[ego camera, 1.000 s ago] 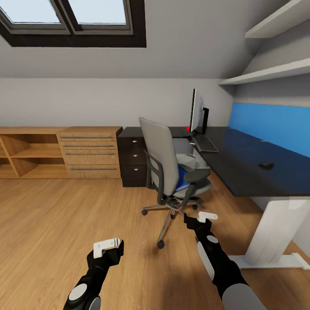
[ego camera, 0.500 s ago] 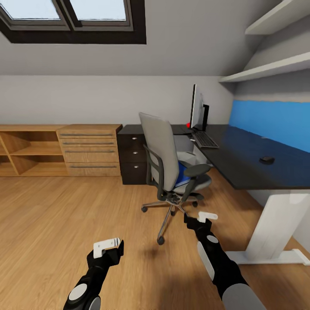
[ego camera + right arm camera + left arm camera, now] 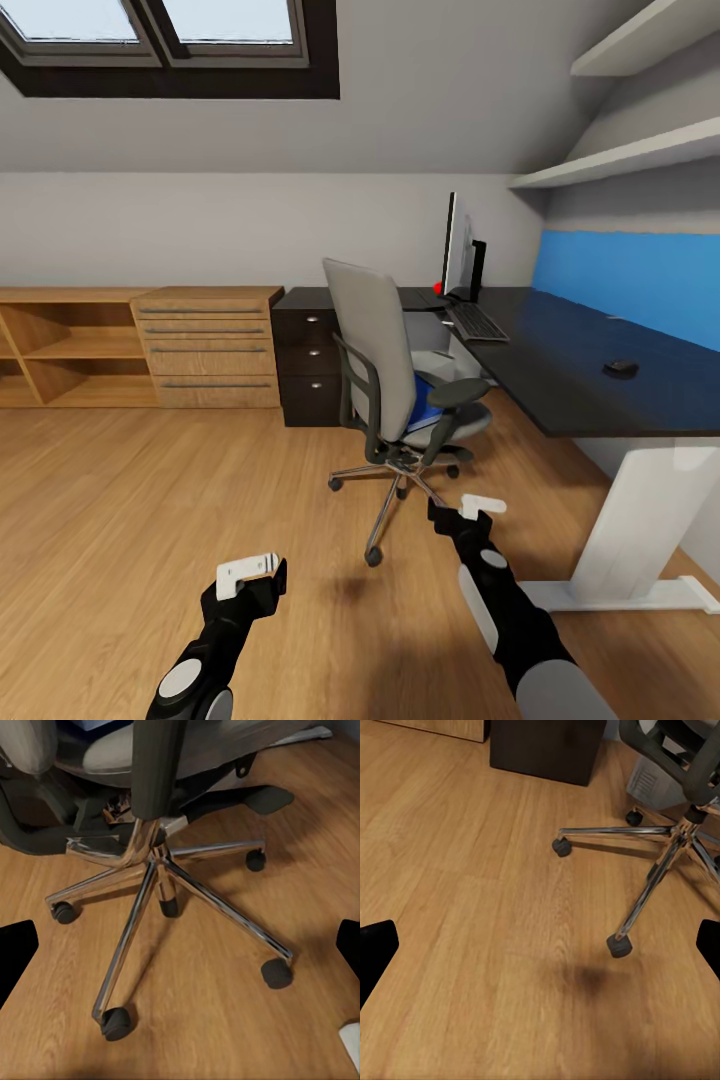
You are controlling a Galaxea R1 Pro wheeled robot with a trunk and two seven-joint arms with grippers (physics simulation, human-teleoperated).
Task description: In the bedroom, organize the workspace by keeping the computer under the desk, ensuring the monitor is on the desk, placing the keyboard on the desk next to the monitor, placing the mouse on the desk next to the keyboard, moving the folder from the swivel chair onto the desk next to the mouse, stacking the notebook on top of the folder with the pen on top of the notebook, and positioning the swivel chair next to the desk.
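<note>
The grey swivel chair (image 3: 385, 375) stands on the wood floor in front of the black desk (image 3: 560, 385), its back toward me. The blue folder (image 3: 426, 402) lies on its seat. On the desk stand the monitor (image 3: 457, 245), edge-on, the keyboard (image 3: 476, 322) beside it, and the mouse (image 3: 621, 368) further along. The pale grey computer (image 3: 654, 784) sits under the desk behind the chair. My left gripper (image 3: 250, 572) and right gripper (image 3: 470, 508) hover open and empty above the floor, the right one near the chair's chrome base (image 3: 154, 862). Notebook and pen are out of view.
Light oak drawers (image 3: 205, 348) and an open oak shelf unit (image 3: 60, 350) line the far wall at left. A dark drawer unit (image 3: 310, 362) adjoins the desk. The white desk leg (image 3: 640, 520) stands at right, and wall shelves (image 3: 630, 155) hang above the desk. Bare wood floor spreads to the left.
The whole view has shifted slightly, so the camera moved; the chair and desk sit a little differently in the picture. Both arms hold the same pose, grippers still open.
</note>
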